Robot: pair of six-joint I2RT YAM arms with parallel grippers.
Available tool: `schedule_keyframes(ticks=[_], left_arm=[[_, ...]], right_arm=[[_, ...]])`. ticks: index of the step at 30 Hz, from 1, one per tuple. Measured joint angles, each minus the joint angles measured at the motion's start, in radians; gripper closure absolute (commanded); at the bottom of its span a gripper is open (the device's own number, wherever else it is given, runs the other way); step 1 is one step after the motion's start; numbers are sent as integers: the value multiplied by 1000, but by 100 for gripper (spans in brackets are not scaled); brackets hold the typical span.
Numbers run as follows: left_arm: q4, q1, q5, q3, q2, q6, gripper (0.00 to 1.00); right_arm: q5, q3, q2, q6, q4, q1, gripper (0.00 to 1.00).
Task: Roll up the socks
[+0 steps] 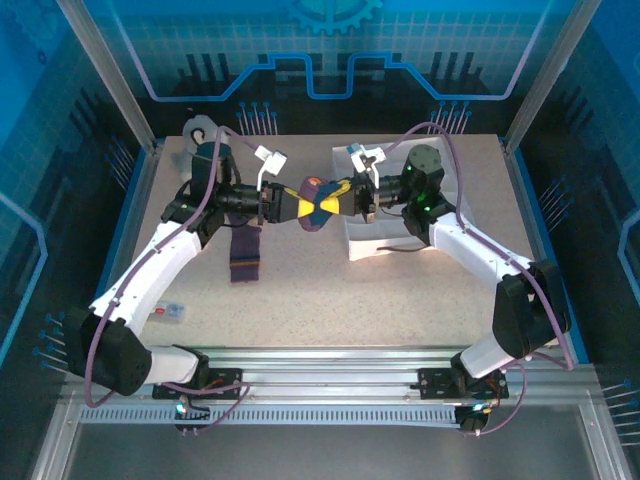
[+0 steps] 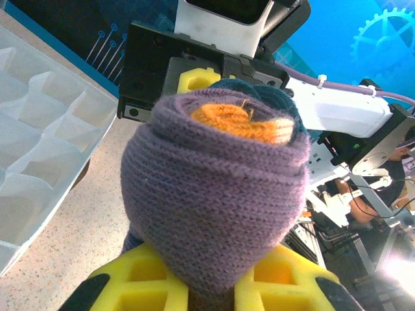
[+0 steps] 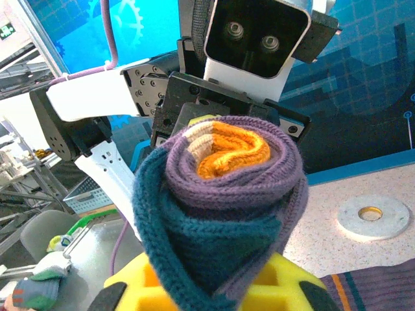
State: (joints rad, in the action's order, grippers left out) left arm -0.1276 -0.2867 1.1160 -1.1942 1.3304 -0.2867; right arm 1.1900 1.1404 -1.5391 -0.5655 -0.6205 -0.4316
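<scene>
A rolled sock (image 1: pixel 318 203), dark purple with a navy patch and an orange core, hangs above the table between both grippers. My left gripper (image 1: pixel 290 204) is shut on one end; in the left wrist view the purple roll (image 2: pixel 214 194) is pinched between the yellow pads (image 2: pixel 130 285). My right gripper (image 1: pixel 351 197) is shut on the other end, where the sock (image 3: pixel 220 194) shows navy and purple layers wedged between its yellow pads (image 3: pixel 292 288). A second sock (image 1: pixel 244 255) lies flat on the table below the left arm, and its striped cuff (image 3: pixel 376 291) is visible.
A white compartment tray (image 1: pixel 385 238) sits on the table under the right arm, and its cells (image 2: pixel 39 129) can be made out. A flat white ring disc (image 3: pixel 371 216) lies on the table. A small packet (image 1: pixel 170 312) rests near the front left.
</scene>
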Motion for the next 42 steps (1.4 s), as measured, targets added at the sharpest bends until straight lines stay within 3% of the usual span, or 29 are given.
schedule_keyframes(ticks=[6,11,18,23,33,42], left_arm=[[3,-3,-3,3,0,24,63],[6,-18,-27,12,0,53,53],[5,-30,-102,13,5,102,51],[6,-34,-161,13,51,112,51],[-9,-107,-397,-27,329,109,54],[-14,-159,-522,-137,547,78,55]], right_arm=[[-8,-7,6,6,1,1,100],[-60,-26,60,109,126,8,100],[-278,-26,201,453,532,56,100],[-482,-35,210,612,671,135,100],[-823,-53,46,767,687,152,100],[-872,-14,-125,773,634,164,100]])
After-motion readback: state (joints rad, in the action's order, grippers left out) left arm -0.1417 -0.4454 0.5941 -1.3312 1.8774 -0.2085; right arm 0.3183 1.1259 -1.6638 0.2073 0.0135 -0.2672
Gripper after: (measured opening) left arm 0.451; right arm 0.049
